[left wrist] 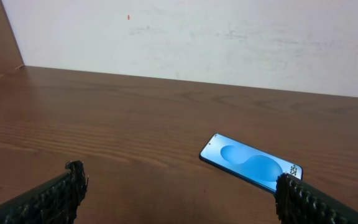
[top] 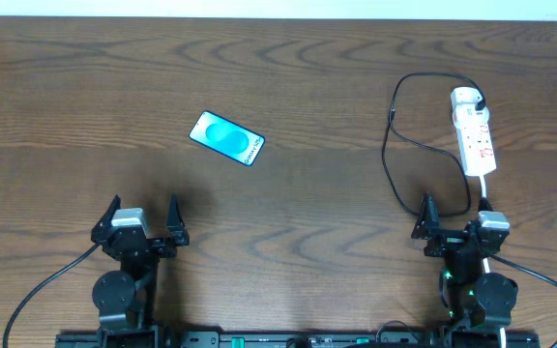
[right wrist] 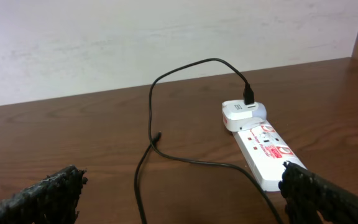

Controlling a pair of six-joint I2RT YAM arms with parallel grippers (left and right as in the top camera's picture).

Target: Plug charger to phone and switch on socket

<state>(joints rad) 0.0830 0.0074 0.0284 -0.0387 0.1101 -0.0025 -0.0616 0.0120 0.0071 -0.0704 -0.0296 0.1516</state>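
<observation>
The phone lies flat at centre left, its blue screen up; it also shows in the left wrist view. The white socket lies at the far right, with a white plug at its far end. It also shows in the right wrist view. The black charger cable loops left of the socket, and its connector tip lies free on the table. My left gripper is open and empty, short of the phone. My right gripper is open and empty, over the cable's near loop.
The brown wooden table ends at a pale wall behind. The socket's white cord runs toward my right arm's base. Part of the cable loop lies well below the right fingers.
</observation>
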